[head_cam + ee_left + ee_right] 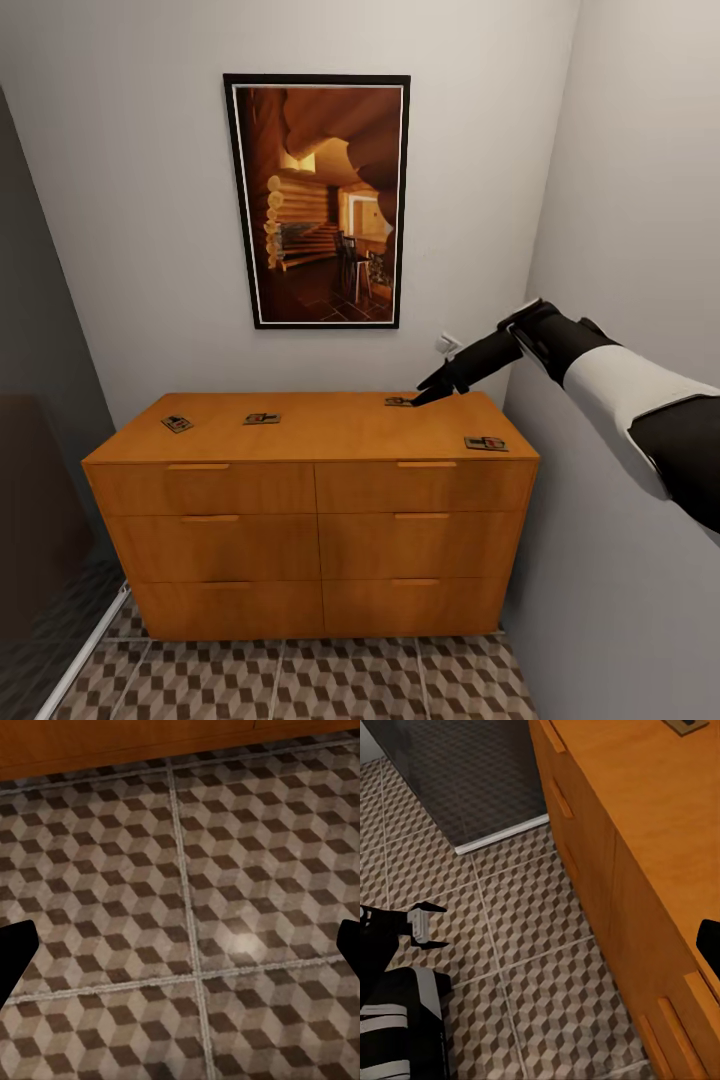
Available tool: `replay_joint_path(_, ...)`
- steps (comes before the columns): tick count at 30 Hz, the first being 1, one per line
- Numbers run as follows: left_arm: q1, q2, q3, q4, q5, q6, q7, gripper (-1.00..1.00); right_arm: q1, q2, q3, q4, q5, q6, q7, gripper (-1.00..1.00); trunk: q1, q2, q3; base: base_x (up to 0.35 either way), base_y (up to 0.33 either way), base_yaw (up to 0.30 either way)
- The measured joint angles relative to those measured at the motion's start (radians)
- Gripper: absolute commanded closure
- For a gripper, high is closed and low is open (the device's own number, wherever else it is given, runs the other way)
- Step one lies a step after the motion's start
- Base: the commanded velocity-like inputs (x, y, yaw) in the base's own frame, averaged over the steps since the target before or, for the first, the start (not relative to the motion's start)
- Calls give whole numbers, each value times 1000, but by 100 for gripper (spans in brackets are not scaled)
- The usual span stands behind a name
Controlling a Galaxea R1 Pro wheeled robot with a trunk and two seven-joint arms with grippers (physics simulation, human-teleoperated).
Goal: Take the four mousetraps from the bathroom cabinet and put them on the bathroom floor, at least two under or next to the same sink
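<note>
We see the cabinet [312, 500] as smooth orange-brown wood with a soft satin sheen, and the bathroom floor [247, 870] as cube-printed tile, faintly glossy, with pale matt grout.

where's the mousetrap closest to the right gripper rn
In the head view, that mousetrap lies on top of the cabinet, toward its back right, well beyond the tips of the right gripper. Another mousetrap sits near the front right corner.

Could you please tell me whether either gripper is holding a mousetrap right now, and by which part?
The right gripper is holding nothing: its tips are well short of a small flat tan mousetrap on the orange-brown wooden cabinet. The left gripper's fingertips are spread over patterned floor tiles, holding nothing.
</note>
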Motion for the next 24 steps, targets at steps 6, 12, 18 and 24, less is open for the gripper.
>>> replay_joint_path(6,0,0,0,0,0,0,0,-100,0,-1,0,7,1,0,0,-100,0,0,0,0,0,0)
replay_joint_path(12,0,0,0,0,0,0,1,-100,0,-1,0,18,1,0,0,-100,0,0,0,0,0,0)
replay_joint_path(18,0,0,0,0,0,0,1,-100,0,0,0,33,1,0,-1,-100,0,0,0,0,0,0)
replay_joint_path(24,0,-1,0,-1,0,0,1,-100,0,-1,0,36,1,0,-1,-100,0,0,0,0,-58,0)
